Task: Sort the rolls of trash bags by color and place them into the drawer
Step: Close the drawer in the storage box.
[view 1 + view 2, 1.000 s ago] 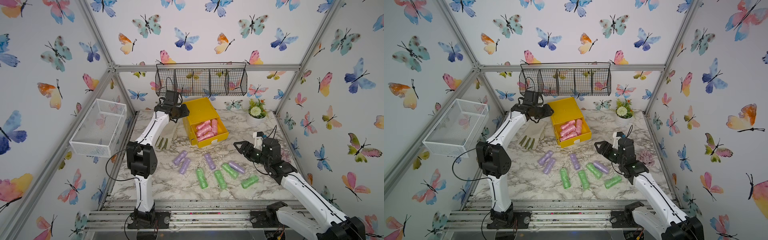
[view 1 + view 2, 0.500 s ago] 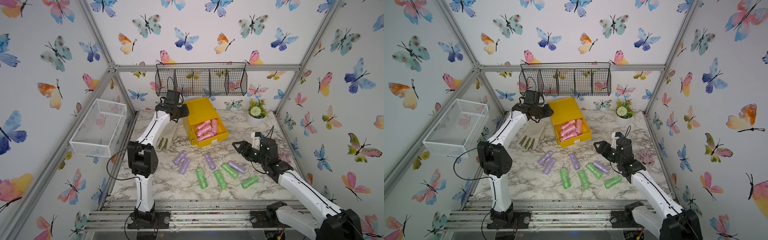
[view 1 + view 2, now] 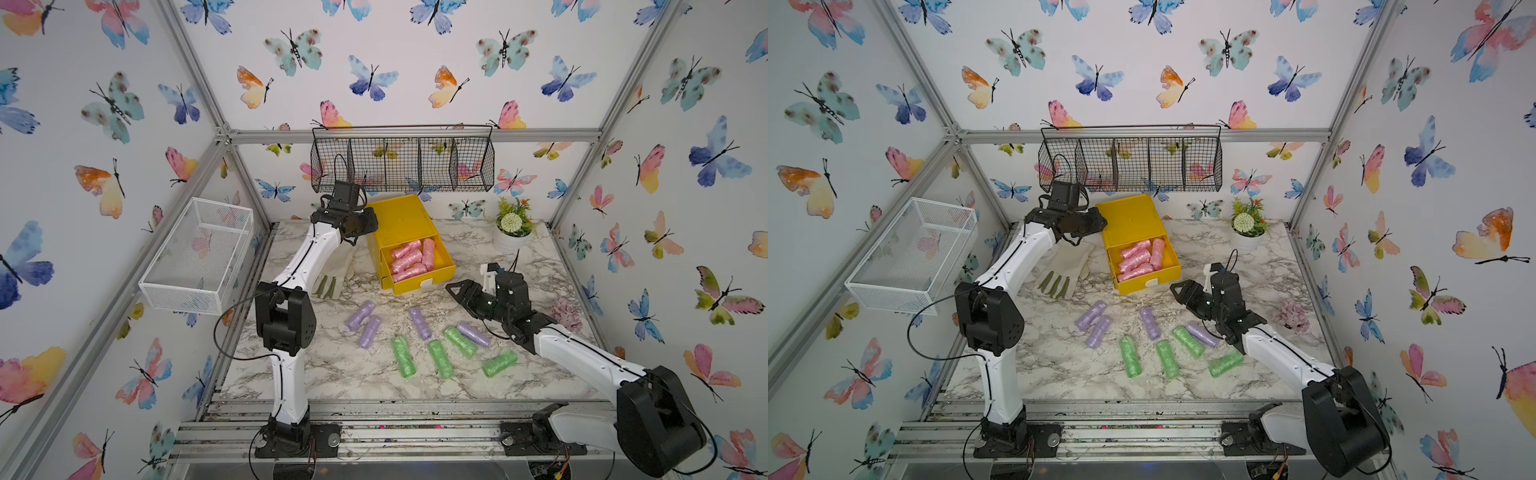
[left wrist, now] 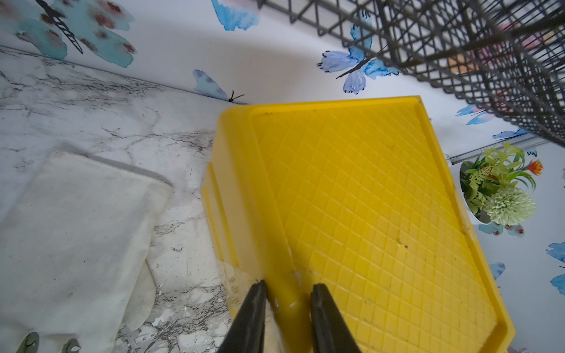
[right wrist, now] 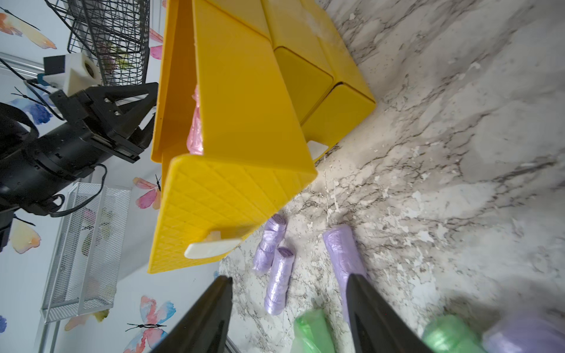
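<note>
A marble table stands inside butterfly walls. The yellow drawer is at the back, pulled open, with pink rolls inside. The left gripper pinches its top rim. The right gripper, wide and empty, hovers before the drawer front. Purple rolls and green rolls lie near it on the table.

yel. drawer open, pink rolls inside

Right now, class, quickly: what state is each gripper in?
Left gripper: closed on the top rim of the yellow drawer unit.
Right gripper: open, holding nothing.
</note>
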